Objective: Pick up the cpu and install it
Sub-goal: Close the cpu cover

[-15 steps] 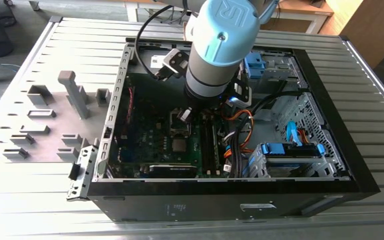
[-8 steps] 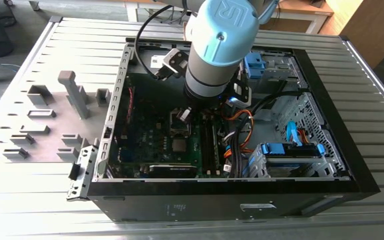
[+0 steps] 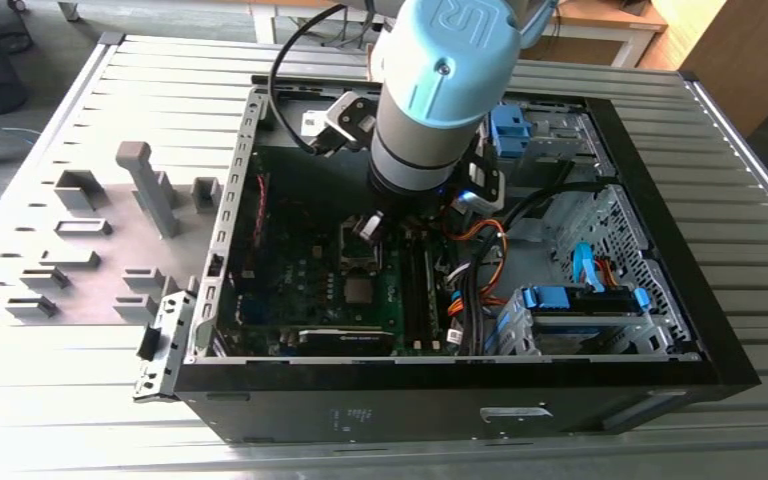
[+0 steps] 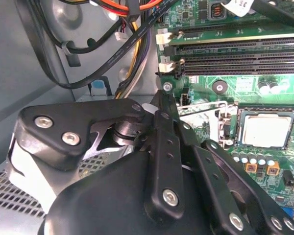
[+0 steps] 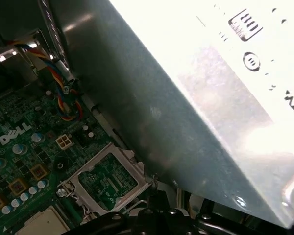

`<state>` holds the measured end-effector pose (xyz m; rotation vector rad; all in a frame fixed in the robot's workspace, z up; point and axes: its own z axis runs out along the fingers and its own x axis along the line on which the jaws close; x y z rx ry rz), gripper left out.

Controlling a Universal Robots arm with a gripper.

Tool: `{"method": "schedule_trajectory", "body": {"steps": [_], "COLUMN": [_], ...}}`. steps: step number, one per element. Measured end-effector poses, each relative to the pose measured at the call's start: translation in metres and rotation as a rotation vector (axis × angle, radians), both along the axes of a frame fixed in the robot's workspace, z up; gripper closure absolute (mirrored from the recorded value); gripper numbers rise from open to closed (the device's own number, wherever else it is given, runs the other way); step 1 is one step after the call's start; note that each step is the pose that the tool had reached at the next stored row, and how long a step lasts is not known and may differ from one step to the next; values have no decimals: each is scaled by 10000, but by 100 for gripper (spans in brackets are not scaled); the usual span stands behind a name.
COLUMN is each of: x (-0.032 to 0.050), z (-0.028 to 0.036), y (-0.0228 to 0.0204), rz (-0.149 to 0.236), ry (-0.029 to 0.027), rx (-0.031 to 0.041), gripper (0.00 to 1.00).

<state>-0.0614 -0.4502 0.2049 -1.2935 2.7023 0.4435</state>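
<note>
The cpu [image 4: 264,130] is a small silvery square lying flat in the dark motherboard socket [image 4: 237,128]; in the first wrist view the cpu [image 5: 39,223] shows as a pale corner. The socket's metal load frame [image 5: 105,178] stands swung up beside it, and the board shows through its opening. My black gripper [image 4: 162,98] hangs low inside the open computer case [image 3: 704,345], its tip just beside the raised frame and a short way from the cpu. In the exterior view the gripper [image 3: 365,226] sits under the pale blue arm, over the green motherboard [image 3: 317,285].
The grey power-supply box [image 5: 210,98] rises close beside the socket. Black memory slots [image 4: 235,54] and bundled cables [image 4: 132,12] crowd the board. Blue-tabbed drive cages [image 3: 578,300] fill the case's right. Grey holder blocks [image 3: 91,225] stand on the plate at the exterior view's left.
</note>
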Motion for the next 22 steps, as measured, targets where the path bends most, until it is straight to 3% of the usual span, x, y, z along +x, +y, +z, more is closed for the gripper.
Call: {"method": "schedule_trajectory", "body": {"steps": [5,11,22], "x": [-9,-9,-75], "z": [6,3,-28], "y": [-10,-11,-11], "rz": [-52,-948,-1589], "ry": [-7,-8,-8], "rx": [8,8,7], "gripper": [89,89,89]}}
